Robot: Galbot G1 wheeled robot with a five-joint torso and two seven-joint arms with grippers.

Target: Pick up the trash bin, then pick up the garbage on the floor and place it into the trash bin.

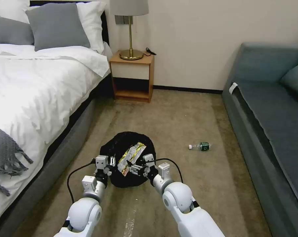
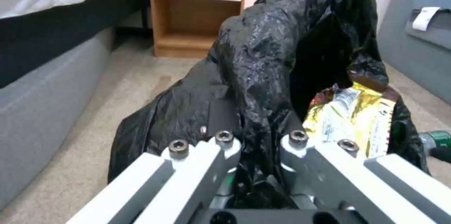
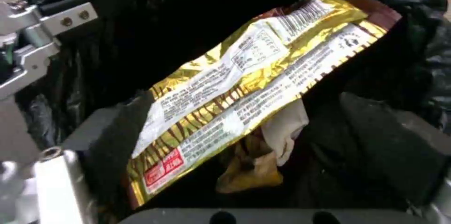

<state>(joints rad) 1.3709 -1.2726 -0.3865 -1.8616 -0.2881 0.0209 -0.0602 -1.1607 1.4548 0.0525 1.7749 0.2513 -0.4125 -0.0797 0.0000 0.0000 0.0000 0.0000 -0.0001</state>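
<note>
We are in a bedroom, most likely a hotel room. A bed (image 1: 40, 85) made up with white linen, grey and white pillows (image 1: 56, 26) and a grey fringed throw (image 1: 5, 154) stands against the wall, beyond our left jaws and off to that side. Next to it is a wooden nightstand (image 1: 132, 77) carrying a brass lamp (image 1: 130, 29) with a pale shade. A teal sofa (image 1: 271, 108) lines the other side, beyond our right jaws. Beige-brown short-pile carpet (image 1: 175, 121) covers the floor between them, ahead of both jaws. The walls are plain cream with a dark baseboard, and the furnishing is spare and matched, as guest rooms are.
</note>
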